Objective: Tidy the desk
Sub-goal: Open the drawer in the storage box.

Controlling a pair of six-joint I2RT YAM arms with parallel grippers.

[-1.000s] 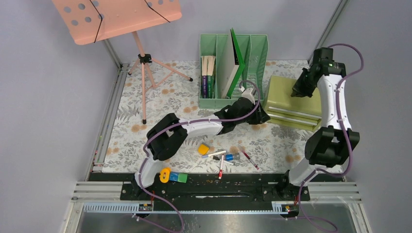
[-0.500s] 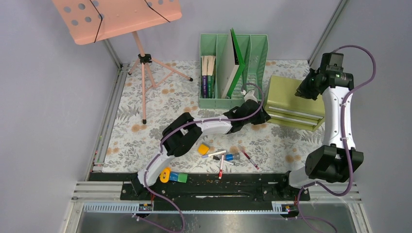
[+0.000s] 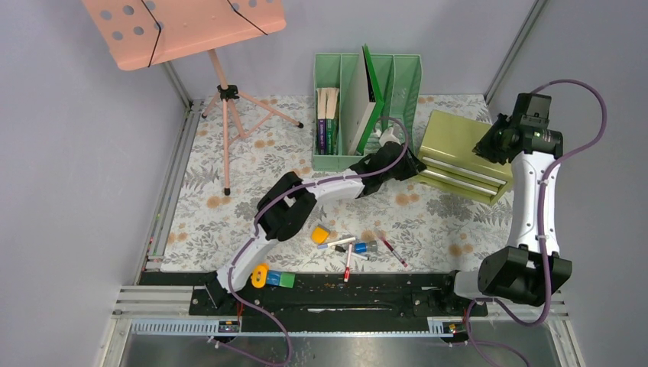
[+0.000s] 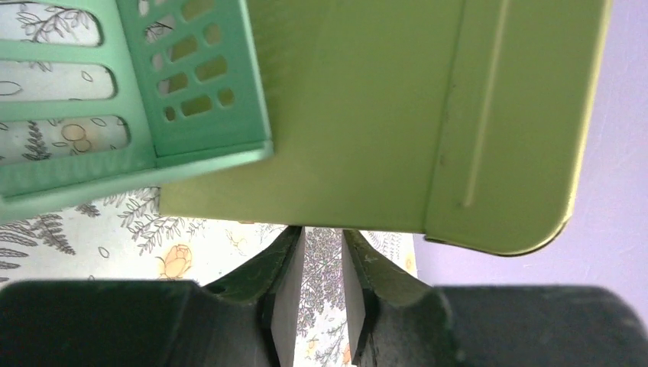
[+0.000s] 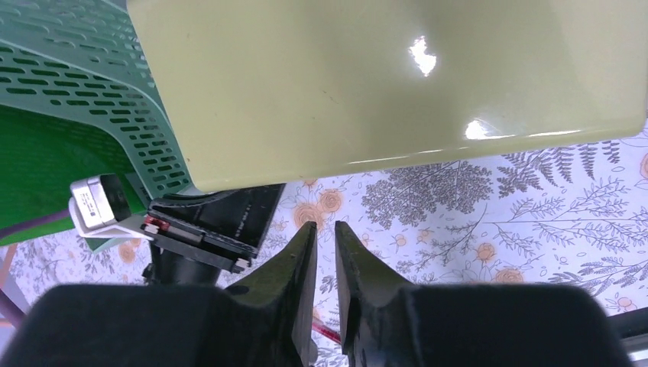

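Note:
The desk (image 3: 229,214) is a tabletop in pale fern-and-flower cloth. An olive-green drawer box (image 3: 458,153) stands at its right rear, beside a green file organizer (image 3: 367,107). My left gripper (image 3: 411,165) reaches into the gap between them. In the left wrist view the left gripper (image 4: 322,229) is narrowly open and empty, its tips at the edge of the box (image 4: 367,115). My right gripper (image 3: 490,144) hovers over the box's right end. The right wrist view shows the right gripper (image 5: 325,223) slightly open and empty, above the box (image 5: 382,76).
Loose items lie near the front: a yellow piece (image 3: 321,234), markers (image 3: 348,246), a red pen (image 3: 393,249) and coloured blocks (image 3: 273,278) on the rail. A pink music stand (image 3: 226,115) stands at the back left. The organizer holds books (image 3: 327,122).
The right arm swung right, from over the box's top to its right end, and its jaws parted a little. The left gripper pushed farther back beside the box, which turned slightly.

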